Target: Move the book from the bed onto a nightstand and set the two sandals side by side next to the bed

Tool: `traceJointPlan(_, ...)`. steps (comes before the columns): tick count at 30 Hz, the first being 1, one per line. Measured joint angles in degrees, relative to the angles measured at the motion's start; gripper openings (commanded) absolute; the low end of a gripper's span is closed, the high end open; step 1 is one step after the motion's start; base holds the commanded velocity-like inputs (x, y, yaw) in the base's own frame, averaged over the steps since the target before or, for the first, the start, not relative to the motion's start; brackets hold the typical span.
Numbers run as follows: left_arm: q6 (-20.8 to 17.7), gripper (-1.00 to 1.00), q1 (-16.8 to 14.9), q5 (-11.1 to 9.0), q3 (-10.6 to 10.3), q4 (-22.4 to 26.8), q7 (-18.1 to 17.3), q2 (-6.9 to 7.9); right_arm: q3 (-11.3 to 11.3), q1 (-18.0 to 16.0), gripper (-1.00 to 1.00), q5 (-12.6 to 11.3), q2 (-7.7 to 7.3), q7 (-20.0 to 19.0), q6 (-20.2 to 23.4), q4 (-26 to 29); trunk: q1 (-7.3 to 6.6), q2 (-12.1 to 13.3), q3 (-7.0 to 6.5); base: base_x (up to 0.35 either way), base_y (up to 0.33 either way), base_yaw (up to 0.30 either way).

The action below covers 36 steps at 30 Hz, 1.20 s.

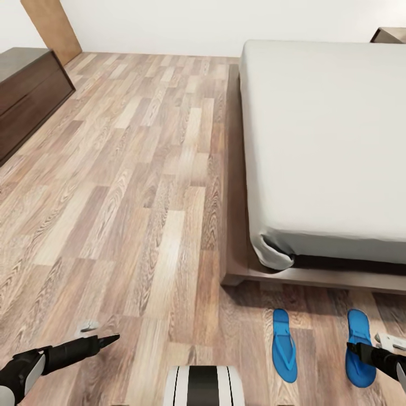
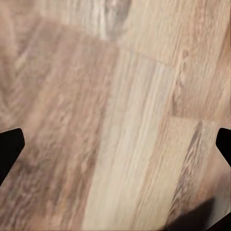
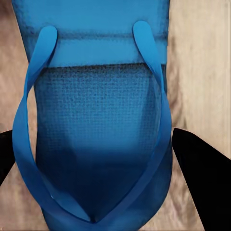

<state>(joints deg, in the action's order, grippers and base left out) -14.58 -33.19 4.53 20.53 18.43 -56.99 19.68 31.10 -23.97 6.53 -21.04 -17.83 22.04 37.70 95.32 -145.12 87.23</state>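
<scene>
Right gripper: fingers spread wide, one on each side of the right sandal, holding nothing.
Left gripper: low over bare floor; its wrist view shows the fingertips wide apart and empty.
Left sandal: flat on the planks near its mate, parallel, a plank-wide gap between.
Bed: beyond both sandals, its frame foot close to their heels.
Book: none on the visible mattress.
Risk: closing on the thin sole may catch only a strap, so the sandal could twist or slip and land crooked.
</scene>
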Motion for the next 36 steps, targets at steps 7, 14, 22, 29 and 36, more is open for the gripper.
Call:
traceJointPlan(7, 0.0, 1.0, 0.0, 0.0, 0.0, 0.0, 0.0, -0.01, 0.0, 0.0, -1.0, 0.0, 0.0, 0.0, 0.0, 0.1, 0.02, 0.0, 0.0, 0.167, 0.159, 0.0)
traceJointPlan(14, 0.0, 1.0, 0.0, 0.0, 0.0, 0.0, 0.0, -0.04, -0.3, 0.0, -1.0, 1.9, 0.85, 2.9, -0.3, -0.2, 0.03, 0.0, 0.0, 0.013, 0.012, 0.0)
traceJointPlan(22, 0.0, 1.0, 0.0, 0.0, 0.0, 0.0, 0.0, -0.04, -1.0, 0.0, -1.0, 11.0, 5.31, 15.7, -0.6, -0.2, 0.03, 0.0, 0.0, 0.0, 0.0, 0.0)
traceJointPlan(29, 0.0, 1.0, 0.0, 0.0, 0.0, 0.0, 0.0, -0.01, -1.0, 0.0, -1.0, 11.0, 5.47, 15.6, -0.5, -0.2, 0.03, 0.0, 0.0, 0.0, 0.0, 0.0)
traceJointPlan(36, 0.0, 1.0, 0.0, 0.0, 0.0, 0.0, 0.0, 0.01, -1.0, 0.0, -1.0, 10.7, 5.31, 3.8, -0.3, -0.2, 0.03, 0.0, 0.0, 0.0, 0.0, 0.0)
